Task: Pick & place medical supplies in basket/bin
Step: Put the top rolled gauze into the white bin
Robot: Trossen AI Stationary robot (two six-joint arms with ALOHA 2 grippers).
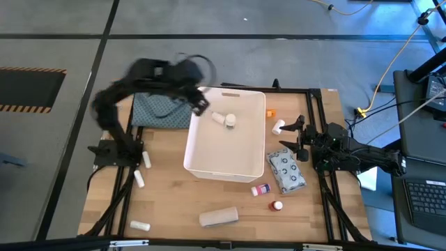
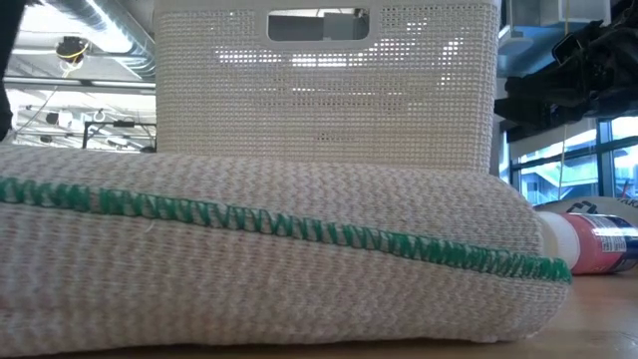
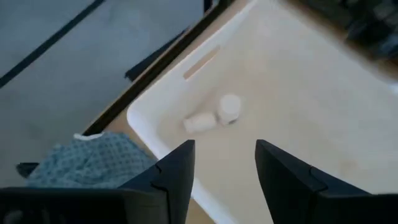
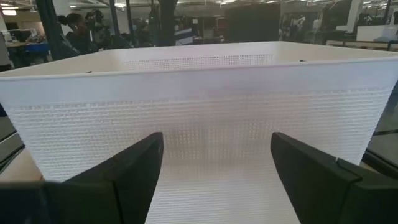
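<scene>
The white tub [image 1: 202,157] stands mid-table, with a small white roll and a white-capped bottle lying on its floor near the far end; they also show in the left wrist view [image 3: 212,116]. My left gripper [image 1: 200,104] hovers open and empty over the tub's far left corner [image 3: 140,118]. My right gripper [image 1: 291,136] is open and empty, low at the tub's right side, facing its wall [image 4: 205,106]. Outside lie a grey-patterned packet [image 1: 287,171], a beige roll [image 1: 218,217], white-capped bottles [image 1: 260,189], [image 1: 277,206], and white tubes [image 1: 140,225], [image 1: 139,178], [image 1: 147,159].
The teal-grey patterned cloth [image 1: 162,109] lies left of the tub's far end. A white tube [image 1: 278,126] and a small orange item [image 1: 270,112] lie right of the tub. The beige roll [image 2: 269,249] fills the low view's front. Dark frame rails run along the table's edges.
</scene>
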